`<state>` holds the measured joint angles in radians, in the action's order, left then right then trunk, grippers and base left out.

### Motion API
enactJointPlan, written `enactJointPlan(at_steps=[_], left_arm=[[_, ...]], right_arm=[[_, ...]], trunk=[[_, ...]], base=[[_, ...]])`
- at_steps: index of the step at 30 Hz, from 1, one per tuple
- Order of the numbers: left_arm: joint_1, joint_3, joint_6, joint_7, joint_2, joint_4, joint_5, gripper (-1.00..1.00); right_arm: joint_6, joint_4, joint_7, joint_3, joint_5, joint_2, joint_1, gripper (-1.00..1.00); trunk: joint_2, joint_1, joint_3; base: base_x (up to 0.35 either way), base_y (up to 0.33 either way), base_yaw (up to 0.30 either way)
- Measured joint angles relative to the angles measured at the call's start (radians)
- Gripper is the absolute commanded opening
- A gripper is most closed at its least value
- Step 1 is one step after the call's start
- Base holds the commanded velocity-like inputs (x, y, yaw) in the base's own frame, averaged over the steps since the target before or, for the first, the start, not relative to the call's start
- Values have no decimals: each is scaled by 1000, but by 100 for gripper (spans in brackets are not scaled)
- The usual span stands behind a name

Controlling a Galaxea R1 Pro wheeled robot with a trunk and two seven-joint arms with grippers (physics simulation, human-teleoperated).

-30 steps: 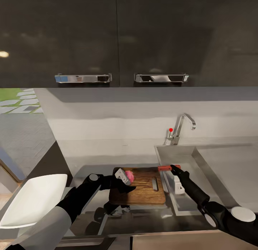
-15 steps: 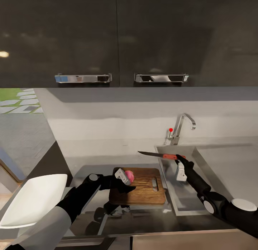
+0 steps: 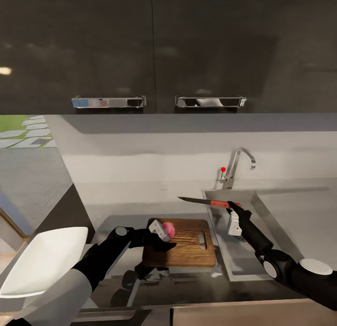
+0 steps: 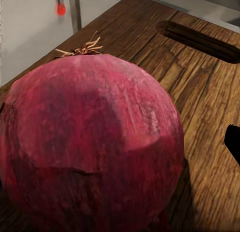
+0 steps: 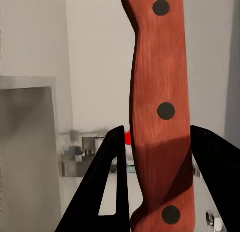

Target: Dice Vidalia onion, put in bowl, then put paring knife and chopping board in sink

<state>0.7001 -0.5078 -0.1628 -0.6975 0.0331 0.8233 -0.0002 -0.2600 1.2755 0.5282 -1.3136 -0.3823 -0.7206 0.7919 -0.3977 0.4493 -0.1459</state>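
Observation:
A dark red onion (image 3: 169,229) (image 4: 90,142) rests on the left part of the brown chopping board (image 3: 187,249) (image 4: 200,92). My left gripper (image 3: 163,231) is open around it from the left side. Above the sink's back left corner, my right gripper (image 3: 230,206) (image 5: 162,157) is shut on the paring knife's red-orange handle (image 3: 219,204) (image 5: 160,112). The knife is held level, its grey blade (image 3: 193,200) pointing left over the countertop (image 3: 117,209) behind the board. The steel sink (image 3: 243,263) lies right of the board. A white bowl (image 3: 44,260) sits at the far left.
The curved chrome tap (image 3: 238,164) with its red dot stands behind the sink, just beyond the knife hand. Dark wall cabinets with chrome handles (image 3: 108,101) hang overhead. The drainboard (image 3: 295,223) stretches to the right.
My right gripper has lifted the knife from the board's right end, up and back, and turned it level with the blade pointing left. The left gripper and onion stay put.

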Motion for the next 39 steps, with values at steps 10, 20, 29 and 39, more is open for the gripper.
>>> enactJointPlan(at_steps=[10, 20, 29, 39], left_arm=[[0, 3, 0, -1, 24, 0, 0, 100], [0, 64, 35, -4, 42, 0, 0, 100], [0, 79, 44, -4, 47, 0, 0, 100], [0, 81, 45, -5, 63, 0, 0, 100]], right_arm=[[-1, 0, 0, -3, 0, 53, 0, -100], [-1, 0, 0, -8, -1, 61, 0, -100], [-3, 0, 1, -66, -1, 61, 0, -100], [-3, 0, 2, -83, -1, 65, 0, -100]], trunk=[[0, 0, 0], [0, 0, 0], [0, 0, 0], [0, 0, 0]], base=[[0, 0, 0], [0, 0, 0], [0, 0, 0], [0, 0, 0]])
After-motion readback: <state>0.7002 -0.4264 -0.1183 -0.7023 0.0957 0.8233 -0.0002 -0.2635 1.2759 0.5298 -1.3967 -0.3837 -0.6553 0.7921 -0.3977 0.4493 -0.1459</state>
